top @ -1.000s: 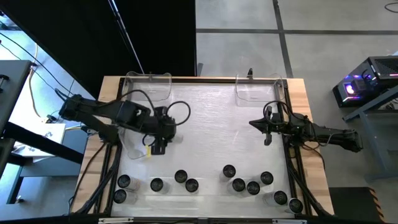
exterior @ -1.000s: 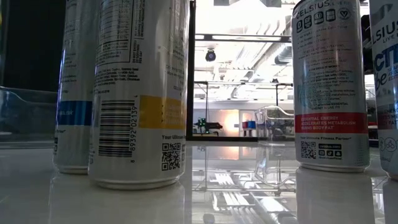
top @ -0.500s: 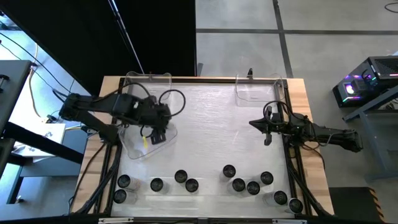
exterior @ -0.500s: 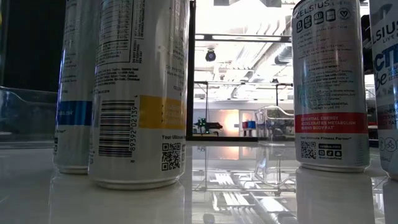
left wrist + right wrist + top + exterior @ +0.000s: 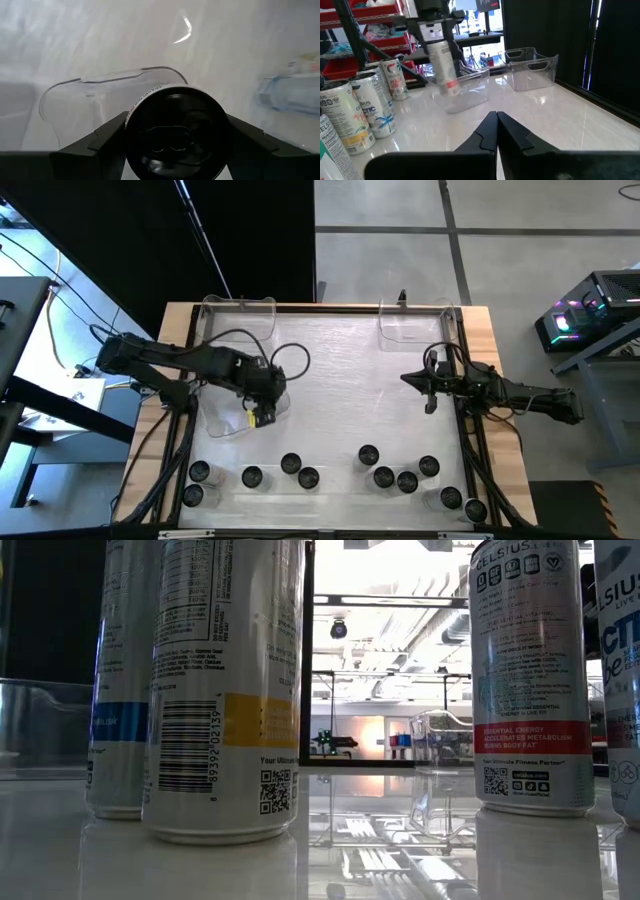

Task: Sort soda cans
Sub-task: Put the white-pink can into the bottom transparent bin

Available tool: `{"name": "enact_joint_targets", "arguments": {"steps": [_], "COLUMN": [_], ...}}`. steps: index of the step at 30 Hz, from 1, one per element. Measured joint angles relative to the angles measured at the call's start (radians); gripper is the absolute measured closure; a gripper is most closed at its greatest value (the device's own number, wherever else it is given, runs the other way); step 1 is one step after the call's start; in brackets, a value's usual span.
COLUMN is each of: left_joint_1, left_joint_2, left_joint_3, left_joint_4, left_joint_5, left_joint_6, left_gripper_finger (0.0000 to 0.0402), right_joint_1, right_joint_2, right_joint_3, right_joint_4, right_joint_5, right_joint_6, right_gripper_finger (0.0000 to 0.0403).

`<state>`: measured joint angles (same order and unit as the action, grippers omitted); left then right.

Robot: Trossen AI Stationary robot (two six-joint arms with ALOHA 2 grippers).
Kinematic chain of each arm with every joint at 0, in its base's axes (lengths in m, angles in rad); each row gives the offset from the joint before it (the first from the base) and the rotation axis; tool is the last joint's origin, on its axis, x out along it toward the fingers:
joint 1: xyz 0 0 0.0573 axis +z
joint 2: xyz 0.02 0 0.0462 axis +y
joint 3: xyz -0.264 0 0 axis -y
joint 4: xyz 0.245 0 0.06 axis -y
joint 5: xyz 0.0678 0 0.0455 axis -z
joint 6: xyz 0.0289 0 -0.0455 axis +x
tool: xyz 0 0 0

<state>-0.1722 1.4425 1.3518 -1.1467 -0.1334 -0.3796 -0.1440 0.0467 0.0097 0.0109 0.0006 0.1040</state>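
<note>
Left hand (image 5: 262,416) is clamped on a soda can (image 5: 176,131), which I hold upright, long axis vertical, over the near edge of the clear tray (image 5: 222,412) on my left side of the desk (image 5: 340,380). I judge the drop goes straight down into that tray. My right hand (image 5: 497,131), fingers pressed together and empty, waits well apart by the right edge; the other cans (image 5: 290,464) stand along the front.

Eleven soda cans (image 5: 291,464) stand along the frame's bottom, a twelfth is held, with three clear trays (image 5: 238,315) above, and two arms.
</note>
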Motion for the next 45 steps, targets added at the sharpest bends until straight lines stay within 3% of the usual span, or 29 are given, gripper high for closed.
{"name": "enact_joint_targets", "arguments": {"steps": [7, 13, 21, 30, 37, 45], "left_joint_1": [-0.084, -0.106, -0.089, -0.089, -0.088, -0.054], "left_joint_2": [-0.001, -0.001, -0.001, -0.003, -0.002, -0.001], "left_joint_3": [0.001, -0.001, -0.14, -0.207, -0.211, -0.176], "left_joint_4": [0.02, 0.035, 0.178, 0.259, 0.289, 0.261], "left_joint_5": [0.063, 0.009, 0.052, 0.09, 0.091, 0.187], "left_joint_6": [0.036, 0.065, 0.077, 0.07, 0.078, 0.094], "left_gripper_finger": [0.0149, 0.0149, 0.0149, 0.0148, 0.0111, 0.0074], "right_joint_1": [0.0, 0.0, 0.0, 0.0, 0.0, 0.0], "right_joint_2": [0.0, 0.0, 0.0, 0.0, 0.0, 0.0], "right_joint_3": [0.0, 0.0, 0.0, 0.0, 0.0, 0.0], "right_joint_4": [0.0, 0.0, 0.0, 0.0, 0.0, 0.0], "right_joint_5": [0.0, 0.0, 0.0, 0.0, 0.0, 0.0], "right_joint_6": [0.0, 0.0, 0.0, 0.0, 0.0, 0.0], "right_gripper_finger": [0.0403, 0.0403, 0.0403, 0.0403, 0.0403, 0.0403]}}
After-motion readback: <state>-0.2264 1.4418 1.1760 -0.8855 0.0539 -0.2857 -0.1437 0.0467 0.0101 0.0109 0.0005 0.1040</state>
